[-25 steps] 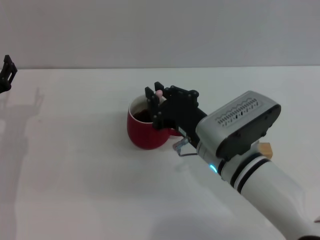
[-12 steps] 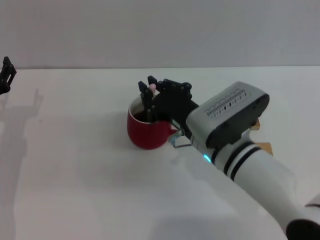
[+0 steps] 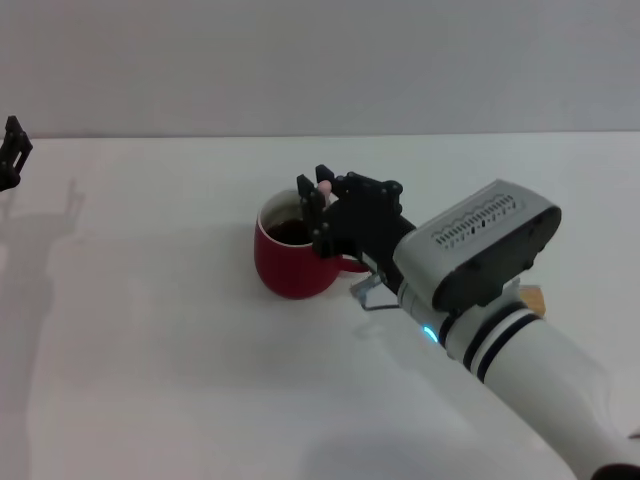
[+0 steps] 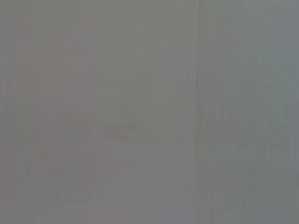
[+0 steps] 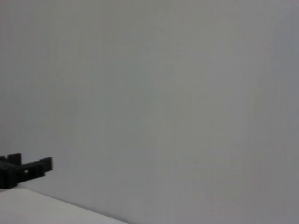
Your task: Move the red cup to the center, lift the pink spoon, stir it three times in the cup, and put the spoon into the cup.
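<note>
- There, near the middle of the head view, the red cup [image 3: 288,262] stood upright on the white surface [image 3: 150,350], dark liquid showing inside.
- The right tool [image 3: 320,205] hung over the cup's right rim, its fingers closed on the pink spoon [image 3: 324,186], whose pale handle tip showed between them.
- A wooden block [image 3: 531,297] peeked out behind the right arm at the right of the frame.
- The left tool [image 3: 12,150] sat parked at the far left edge, well apart from the cup; whether its fingers were apart or together could not be told.
</note>
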You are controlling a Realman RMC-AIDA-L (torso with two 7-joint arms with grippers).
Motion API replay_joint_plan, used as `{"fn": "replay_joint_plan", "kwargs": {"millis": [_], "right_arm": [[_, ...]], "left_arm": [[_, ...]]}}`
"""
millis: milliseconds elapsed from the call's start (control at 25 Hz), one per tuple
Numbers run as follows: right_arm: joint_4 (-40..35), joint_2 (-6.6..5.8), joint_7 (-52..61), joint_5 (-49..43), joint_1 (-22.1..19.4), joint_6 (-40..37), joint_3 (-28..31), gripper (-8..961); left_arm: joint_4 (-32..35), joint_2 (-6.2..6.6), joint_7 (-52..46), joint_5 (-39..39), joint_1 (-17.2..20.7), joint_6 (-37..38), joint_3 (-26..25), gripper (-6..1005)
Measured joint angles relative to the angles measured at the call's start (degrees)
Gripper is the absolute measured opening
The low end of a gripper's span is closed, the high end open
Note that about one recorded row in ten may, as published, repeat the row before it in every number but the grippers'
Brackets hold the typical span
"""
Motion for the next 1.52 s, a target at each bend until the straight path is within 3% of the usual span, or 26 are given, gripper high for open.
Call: {"fn": "replay_joint_plan", "kwargs": {"millis": [160,360,920,1360,1520], "right_arm": [[1.10,0.17,-0.01,-1.10,-0.88,0.11,-0.49,167],[-1.45,0.46,0.43,-0.34,1.86,0.06,-0.39,167],[-1.61,0.14,0.55,0.09,2.93,0.23,-0.03,168],[-1.64,0.16,0.59,0.10,2.73,0.81,-0.30,251],[-1.88,0.09,0.28,-0.05,2.84,0.70,0.44,362]], "left_arm": [[0.00,0.00,0.00,0.00,-0.07,-0.26,-0.01,834],[0.06,0.00,0.00,0.00,-0.37,-0.28,0.00,834],[0.07,0.08,0.00,-0.12,-0.54,-0.34,-0.01,834],[-0.04,0.10,0.00,-0.22,-0.54,-0.25,-0.01,834],[-0.09,0.10,0.00,-0.25,-0.52,-0.22,-0.01,834]]}}
